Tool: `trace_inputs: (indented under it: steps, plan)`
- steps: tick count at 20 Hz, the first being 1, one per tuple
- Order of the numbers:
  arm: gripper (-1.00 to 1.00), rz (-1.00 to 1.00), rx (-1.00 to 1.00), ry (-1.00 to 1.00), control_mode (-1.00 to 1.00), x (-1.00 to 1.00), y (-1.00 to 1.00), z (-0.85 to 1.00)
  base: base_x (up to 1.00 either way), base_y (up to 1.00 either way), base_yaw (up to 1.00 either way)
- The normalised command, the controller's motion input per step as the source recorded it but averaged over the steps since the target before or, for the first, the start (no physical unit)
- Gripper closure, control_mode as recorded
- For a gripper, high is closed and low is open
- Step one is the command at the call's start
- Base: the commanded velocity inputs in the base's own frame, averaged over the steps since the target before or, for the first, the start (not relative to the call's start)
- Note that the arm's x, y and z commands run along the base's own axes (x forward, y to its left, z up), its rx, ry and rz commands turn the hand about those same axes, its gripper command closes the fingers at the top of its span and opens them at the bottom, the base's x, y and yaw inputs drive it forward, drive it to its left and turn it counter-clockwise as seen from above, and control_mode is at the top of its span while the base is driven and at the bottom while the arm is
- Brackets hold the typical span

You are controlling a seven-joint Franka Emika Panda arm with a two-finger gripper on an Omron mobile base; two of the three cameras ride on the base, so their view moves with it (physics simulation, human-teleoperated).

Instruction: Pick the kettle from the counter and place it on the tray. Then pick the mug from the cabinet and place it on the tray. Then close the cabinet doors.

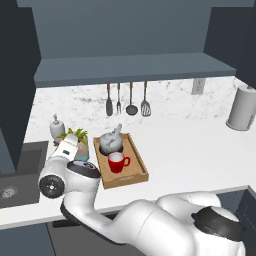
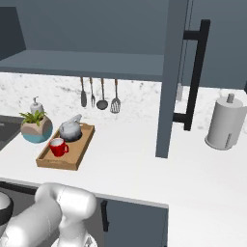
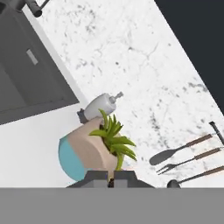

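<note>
Tray point(image 1: 140, 175), one, light-brown wood, lies on the white marbled counter point(image 1: 200, 150) and carries one red mug point(image 1: 116, 162) toward its near end and one grey kettle point(image 1: 111, 140) at its far end, both inside the rim. Gripper point(image 3: 110, 180): its two dark fingertips stand close together at the bottom edge of the hand view, largely cut off, so whether they are parted or closed cannot be told; nothing is seen between them. Potted plant point(image 3: 94, 146), one, in a tan and blue bowl, sits just left of the tray, partly hidden by the arm in the left base view. Soap dispenser point(image 1: 56, 127), one, stands behind it. Paper towel roll point(image 2: 224, 123), one, stands far right. Utensils point(image 1: 127, 100), four, hang on the wall. Cabinet doors, two visible, stand open, one with its black bar handle point(image 2: 195, 72); cabinet point(image 1: 130, 35) top is cut off.
</note>
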Motion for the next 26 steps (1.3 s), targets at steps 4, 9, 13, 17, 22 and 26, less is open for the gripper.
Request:
trace_inputs:
  steps: [4,9,13,17,22,26]
  plan:
    - [1.00,0.00,-0.38,-0.42,-1.00,0.00,0.40,0.00,0.00,0.00,0.00]
    - [1.00,0.00,-0.29,-0.46,-1.00,0.00,0.44,0.10,0.00,0.00,0.00]
    - [1.00,0.00,-0.11,-0.23,-1.00,-0.13,0.50,0.72,0.00,0.00,0.00]
    - [1.00,0.00,-0.15,-0.12,-1.00,-0.26,0.52,0.64,0.00,0.00,0.00]
    - [1.00,0.00,-0.22,-0.01,-1.00,-0.07,0.74,-0.02,0.00,0.00,0.00]
    - [1.00,-0.02,-0.23,-0.10,-1.00,0.00,0.61,-0.10,0.00,0.00,0.00]
